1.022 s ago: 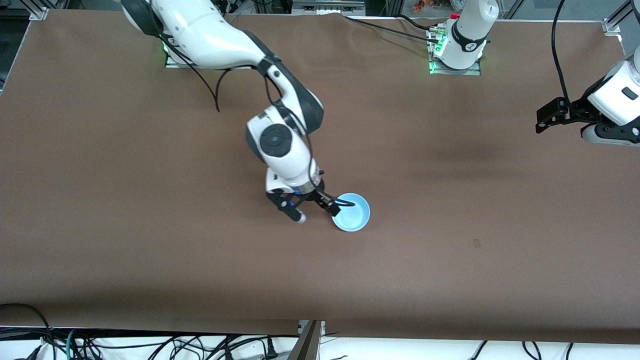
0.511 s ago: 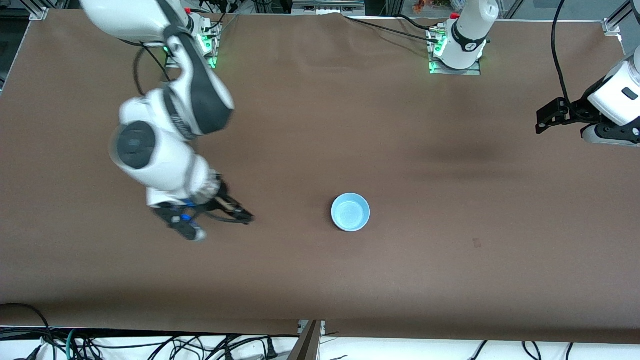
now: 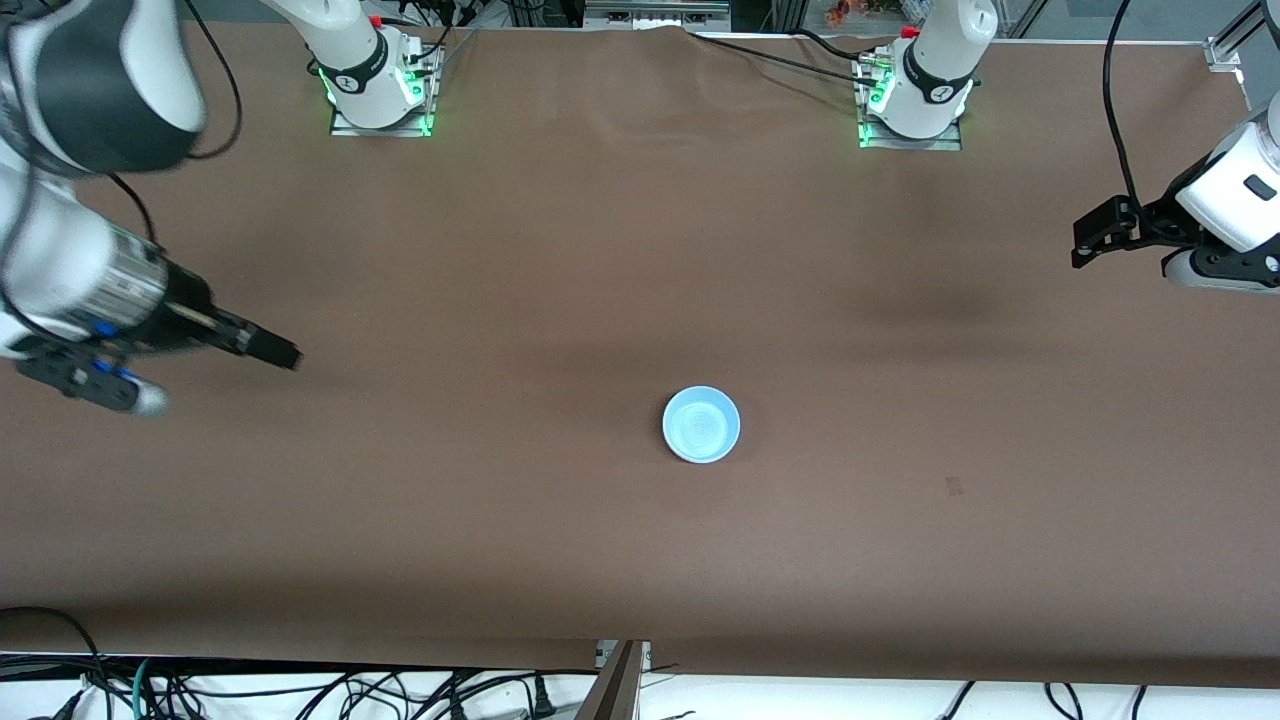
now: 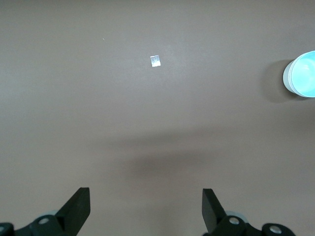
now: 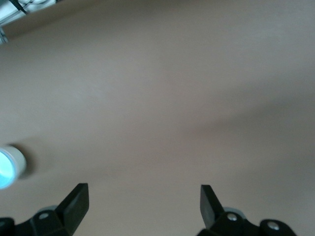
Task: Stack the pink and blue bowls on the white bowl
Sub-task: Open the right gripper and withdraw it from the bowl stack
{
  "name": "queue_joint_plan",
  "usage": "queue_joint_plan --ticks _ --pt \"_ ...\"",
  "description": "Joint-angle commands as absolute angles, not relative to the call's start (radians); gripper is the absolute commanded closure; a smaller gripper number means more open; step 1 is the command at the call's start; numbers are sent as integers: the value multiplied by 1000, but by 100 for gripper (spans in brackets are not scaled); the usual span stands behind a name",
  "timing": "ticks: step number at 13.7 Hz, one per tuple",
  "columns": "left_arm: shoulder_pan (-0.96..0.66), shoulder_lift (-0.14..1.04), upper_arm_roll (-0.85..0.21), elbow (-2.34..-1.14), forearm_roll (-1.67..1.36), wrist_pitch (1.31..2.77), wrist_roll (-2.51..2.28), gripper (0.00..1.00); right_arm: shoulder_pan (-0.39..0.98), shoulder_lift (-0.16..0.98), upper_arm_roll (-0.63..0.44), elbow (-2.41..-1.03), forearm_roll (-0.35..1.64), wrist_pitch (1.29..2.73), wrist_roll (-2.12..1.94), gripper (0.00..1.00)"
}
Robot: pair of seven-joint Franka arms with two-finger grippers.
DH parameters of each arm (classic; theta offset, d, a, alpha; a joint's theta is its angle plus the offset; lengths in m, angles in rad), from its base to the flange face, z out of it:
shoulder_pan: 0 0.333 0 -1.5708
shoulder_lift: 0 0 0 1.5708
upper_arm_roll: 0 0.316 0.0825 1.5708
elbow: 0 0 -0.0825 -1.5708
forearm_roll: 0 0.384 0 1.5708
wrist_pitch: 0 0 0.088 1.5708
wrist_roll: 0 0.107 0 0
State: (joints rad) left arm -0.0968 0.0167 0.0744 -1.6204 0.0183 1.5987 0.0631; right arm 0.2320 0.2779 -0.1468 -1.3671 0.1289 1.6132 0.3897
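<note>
Near the middle of the table (image 3: pixel 900 560) your blue bowl (image 3: pixel 701 424) sits topmost, likely stacked, so both empty end effectors, right (image 3: pixel 262 345) and left (image 3: pixel 1095 235), hang spread wide over opposite table ends, well clear.

Bowl (image 3: pixel 701 424) sits mid-table (image 3: pixel 600 250), seemingly atop another.

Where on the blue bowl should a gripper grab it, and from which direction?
Probably the rim, from straight above. The blue bowl sits upright, mouth up, with bare table all around, so any stretch of its thin wall can go between two fingers, one inside and one outside. It looks too wide to span whole.
</note>
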Motion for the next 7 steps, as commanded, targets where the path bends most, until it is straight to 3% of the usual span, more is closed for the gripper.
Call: queue_joint_plan --ticks 1,3,7 --pt "-89 -5 64 -1638 38 1609 72 0 177 192 -120 -1480 120 1599 307 0" --pt "-89 -5 64 -1638 38 1609 72 0 108 166 -57 -1479 75 1589 263 0" --pt "-89 -5 64 -1638 38 1611 72 0 107 176 -54 -1442 52 1574 245 0"
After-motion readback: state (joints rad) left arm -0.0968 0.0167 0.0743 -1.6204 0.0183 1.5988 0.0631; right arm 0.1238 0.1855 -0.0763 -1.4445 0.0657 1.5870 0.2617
